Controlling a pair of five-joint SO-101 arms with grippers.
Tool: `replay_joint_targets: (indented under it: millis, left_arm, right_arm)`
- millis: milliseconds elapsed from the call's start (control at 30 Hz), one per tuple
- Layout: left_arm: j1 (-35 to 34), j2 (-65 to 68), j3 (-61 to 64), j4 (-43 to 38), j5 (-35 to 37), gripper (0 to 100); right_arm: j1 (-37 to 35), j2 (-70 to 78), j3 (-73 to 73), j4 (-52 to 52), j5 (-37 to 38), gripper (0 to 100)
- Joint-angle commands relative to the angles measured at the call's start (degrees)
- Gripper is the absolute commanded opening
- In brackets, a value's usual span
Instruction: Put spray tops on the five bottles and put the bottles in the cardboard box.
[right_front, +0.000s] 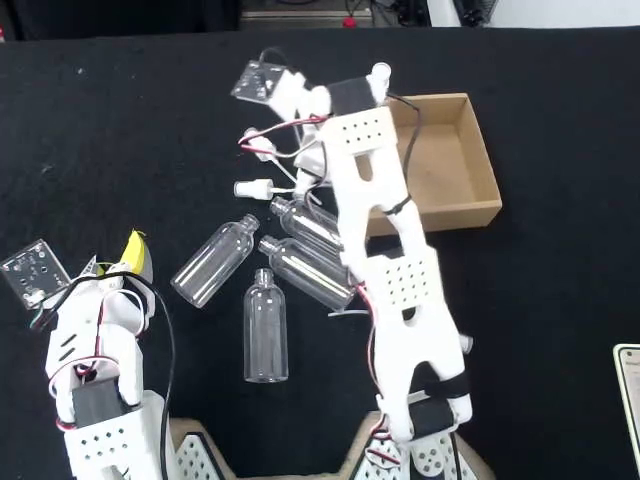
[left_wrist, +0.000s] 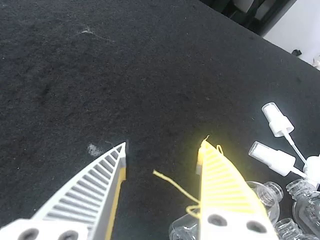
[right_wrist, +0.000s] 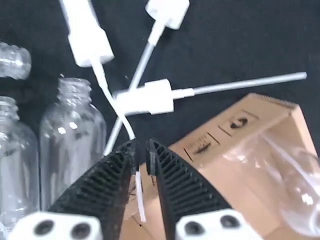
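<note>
Several clear bottles without tops lie in a cluster mid-table, among them one (right_front: 215, 262) and one (right_front: 265, 325). White spray tops (right_front: 255, 187) lie just beyond them. My right gripper (right_wrist: 141, 145) is shut on the thin dip tube of one spray top (right_wrist: 87, 37), right by the cardboard box (right_wrist: 235, 145) and over the bottle necks (right_wrist: 72, 90). Two more spray tops (right_wrist: 150, 96) lie crossed there. My left gripper (left_wrist: 162, 155) is open and holds nothing, low over bare cloth to the left of the bottles (left_wrist: 265, 192).
The cardboard box (right_front: 478, 165) stands open at the back right, beside the right arm (right_front: 385, 200). A clear bottle (right_wrist: 295, 185) shows blurred against the box's side. Black cloth covers the table, with free room on the left and far right.
</note>
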Motion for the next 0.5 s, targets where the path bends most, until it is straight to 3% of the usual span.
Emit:
replay_joint_targets:
  millis: [0, 200, 467]
  left_arm:
    - [-0.48, -0.53, -1.19, -1.49, 0.26, 23]
    - [-0.48, -0.53, -1.19, -1.49, 0.26, 23]
    - [-0.48, -0.53, -0.57, -3.52, 0.26, 23]
  right_arm:
    - [-0.97, -0.57, -2.77, 1.93, -0.44, 2.8]
    - [2.37, -0.75, 7.87, 1.93, 9.85, 25.2]
    - [2.55, -0.66, 9.63, 1.58, 11.60, 17.8]
